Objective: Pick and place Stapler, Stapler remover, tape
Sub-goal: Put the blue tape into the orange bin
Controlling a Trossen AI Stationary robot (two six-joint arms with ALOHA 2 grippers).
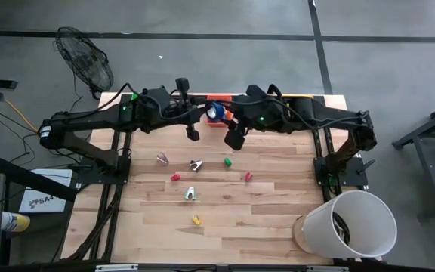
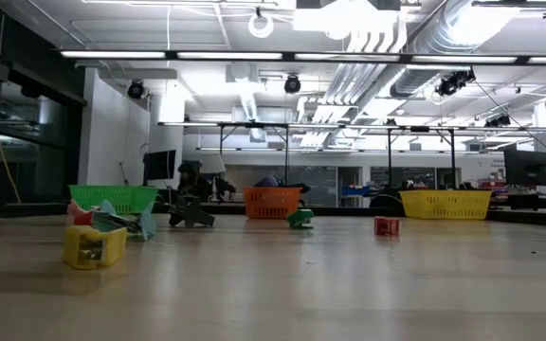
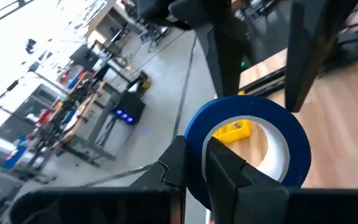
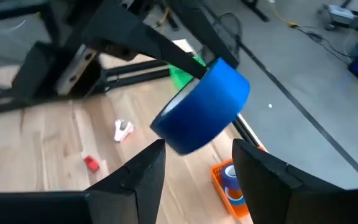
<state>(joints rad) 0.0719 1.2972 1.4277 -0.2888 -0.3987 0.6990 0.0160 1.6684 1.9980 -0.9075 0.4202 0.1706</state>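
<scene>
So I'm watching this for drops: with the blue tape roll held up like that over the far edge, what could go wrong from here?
1. The left gripper pinches only the wall of the blue ring-shaped tape roll, so the roll could twist or slip.
2. The orange bin is small and sits near the table edge; a release off-centre might miss it.
3. The open right gripper hovers close under the roll and could bump it.

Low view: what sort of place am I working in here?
Probably a large open lab or workshop. Exposed ducts and strip lights run across the ceiling, workbenches with screens fill the background, and the wooden table stands on a bare concrete floor beside a floor fan.
</scene>
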